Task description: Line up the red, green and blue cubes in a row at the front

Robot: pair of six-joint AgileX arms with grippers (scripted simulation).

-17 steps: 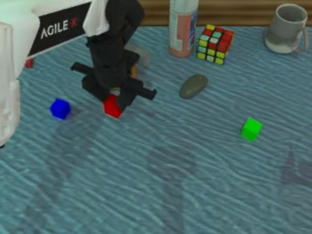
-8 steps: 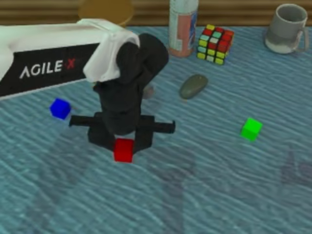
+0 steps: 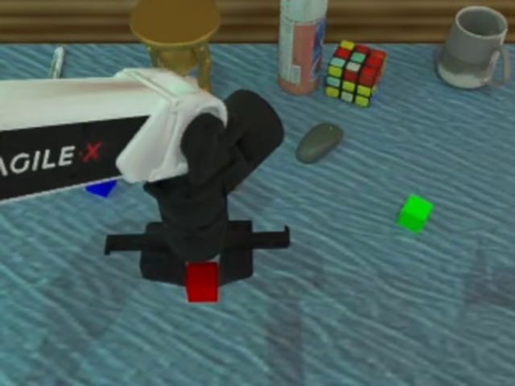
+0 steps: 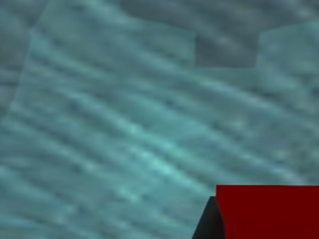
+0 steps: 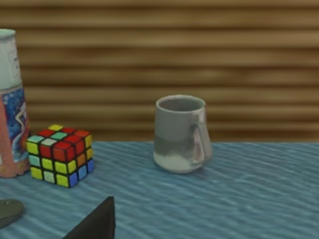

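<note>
One red cube (image 3: 201, 282) sits pinched in the left gripper (image 3: 200, 277) above the table's front-left, green cube (image 3: 415, 212) off at 2 o'clock, blue cube (image 3: 101, 189) at 10 o'clock, half hidden under the arm.

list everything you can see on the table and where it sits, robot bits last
red cube: 1, bright red, front left of centre, held in the left gripper
green cube: 1, bright green, right of centre
blue cube: 1, deep blue, left side, mostly hidden under the left arm
puzzle cube: 1, multicoloured, back, right of the can
can: 1, pinkish, back centre
mug: 1, grey, back right corner
mouse: 1, dark grey, in front of the can
hourglass: 1, golden brown, back left
pen-like stick: 1, white, back left
table: 1, teal
left gripper: 1, black, jaws shut on the red cube
right arm: out of the top view
</note>
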